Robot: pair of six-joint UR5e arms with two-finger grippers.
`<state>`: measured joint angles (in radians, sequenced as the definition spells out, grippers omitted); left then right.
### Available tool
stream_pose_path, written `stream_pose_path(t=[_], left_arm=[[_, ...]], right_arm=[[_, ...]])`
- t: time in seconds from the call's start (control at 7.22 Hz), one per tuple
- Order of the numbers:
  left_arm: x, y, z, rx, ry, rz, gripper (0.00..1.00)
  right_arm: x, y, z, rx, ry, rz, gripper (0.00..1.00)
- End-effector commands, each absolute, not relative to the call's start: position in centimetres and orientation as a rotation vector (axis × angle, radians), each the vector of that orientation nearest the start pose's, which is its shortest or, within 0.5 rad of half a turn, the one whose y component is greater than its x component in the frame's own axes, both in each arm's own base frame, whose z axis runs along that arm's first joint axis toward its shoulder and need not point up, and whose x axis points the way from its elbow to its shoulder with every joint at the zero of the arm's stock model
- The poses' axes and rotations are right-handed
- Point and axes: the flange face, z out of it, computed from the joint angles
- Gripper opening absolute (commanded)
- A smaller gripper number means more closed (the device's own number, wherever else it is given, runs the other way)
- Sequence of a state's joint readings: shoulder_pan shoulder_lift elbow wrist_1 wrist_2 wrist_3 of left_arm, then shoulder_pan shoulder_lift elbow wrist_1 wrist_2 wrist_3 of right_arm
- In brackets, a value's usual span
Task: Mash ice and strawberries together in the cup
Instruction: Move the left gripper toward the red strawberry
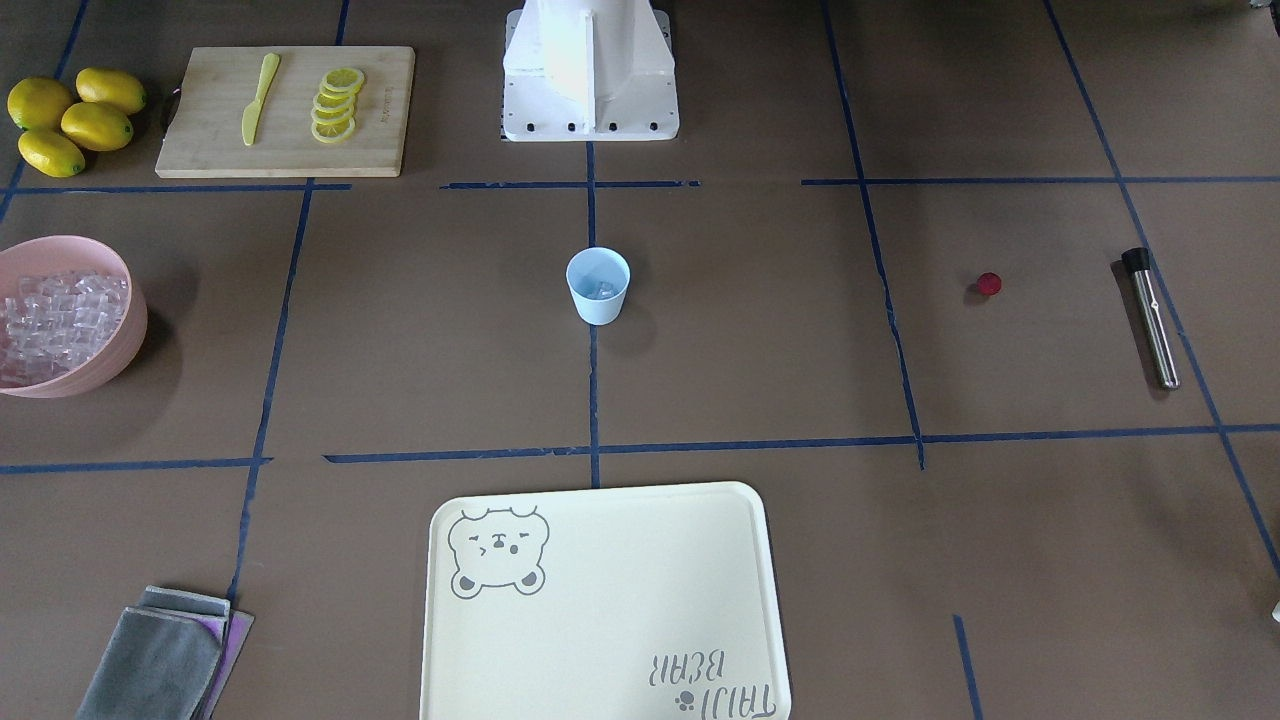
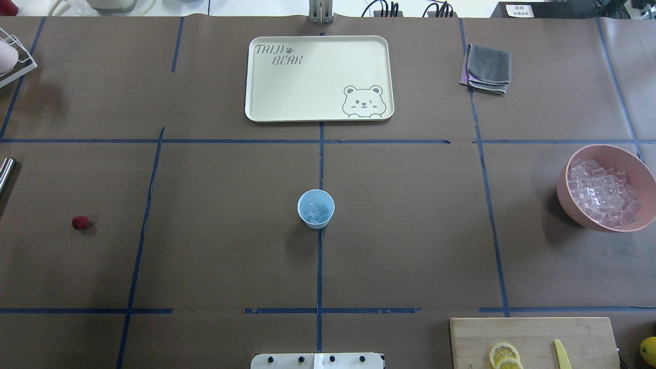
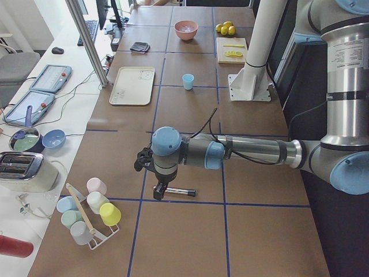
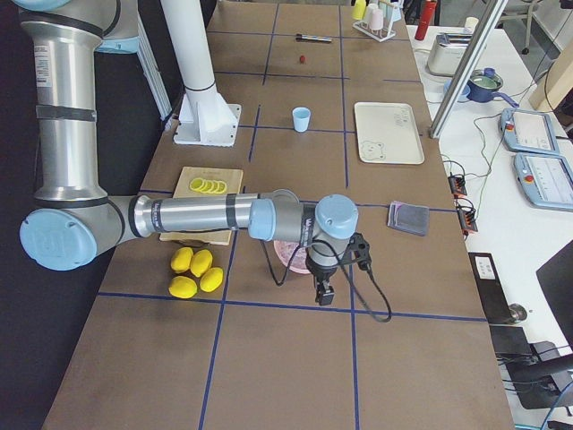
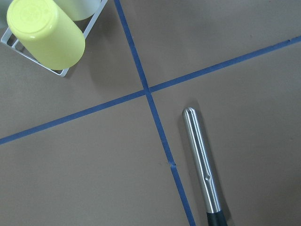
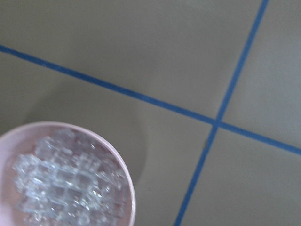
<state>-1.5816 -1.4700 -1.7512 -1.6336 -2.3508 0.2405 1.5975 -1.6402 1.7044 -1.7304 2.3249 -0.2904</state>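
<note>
The pale blue cup (image 2: 315, 208) stands upright at the table's middle, with a few clear ice cubes (image 2: 316, 211) inside. It also shows in the front-facing view (image 1: 598, 285). The red strawberry (image 2: 79, 222) lies alone on the table, far to the robot's left. My left gripper (image 3: 157, 193) hangs over a steel muddler with a black end (image 5: 202, 165), near the table's left end. My right gripper (image 4: 322, 294) hangs beside the pink bowl of ice (image 2: 605, 187). No fingers show in either wrist view, so I cannot tell whether either gripper is open or shut.
A cream bear tray (image 2: 319, 78) lies beyond the cup. A cutting board (image 1: 285, 110) holds lemon slices and a yellow knife, with whole lemons (image 1: 70, 120) beside it. A grey cloth (image 2: 487, 68) lies far right. A rack of coloured cups (image 3: 92, 210) stands by the muddler.
</note>
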Motion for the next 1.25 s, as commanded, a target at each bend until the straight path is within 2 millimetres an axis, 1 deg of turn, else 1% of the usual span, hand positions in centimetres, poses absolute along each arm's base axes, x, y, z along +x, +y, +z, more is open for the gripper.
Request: stream_pose_path(t=[0.0, 0.28, 0.42, 0.55, 0.69, 0.83, 0.97, 1.11], left_arm=[[-6.8, -46.5, 60.1, 0.253, 0.756, 0.283, 1.0], [-6.8, -46.7, 59.7, 0.3, 0.752, 0.305, 1.0], [-6.6, -47.0, 58.7, 0.342, 0.747, 0.317, 1.0], [-4.2, -47.3, 58.1, 0.314, 0.764, 0.311, 1.0], [-0.1, -47.4, 56.2, 0.269, 0.791, 0.284, 1.0], [3.1, -47.3, 55.0, 0.256, 0.82, 0.241, 1.0], [7.5, -46.8, 54.3, 0.232, 0.858, 0.193, 1.0], [11.3, -46.2, 53.8, 0.193, 0.872, 0.161, 1.0]], right_arm=[[9.9, -42.0, 66.1, 0.009, -0.764, -0.148, 0.99], [9.9, -42.5, 65.5, 0.022, -0.763, -0.153, 0.99], [9.9, -42.5, 65.4, 0.023, -0.763, -0.152, 0.99], [9.9, -42.7, 64.6, 0.031, -0.76, -0.136, 0.99], [9.9, -42.6, 64.5, 0.029, -0.762, -0.128, 0.99], [9.9, -42.5, 64.6, 0.026, -0.762, -0.126, 0.99], [9.9, -42.3, 64.8, 0.023, -0.763, -0.126, 0.99], [9.9, -42.3, 64.9, 0.021, -0.763, -0.125, 0.99]])
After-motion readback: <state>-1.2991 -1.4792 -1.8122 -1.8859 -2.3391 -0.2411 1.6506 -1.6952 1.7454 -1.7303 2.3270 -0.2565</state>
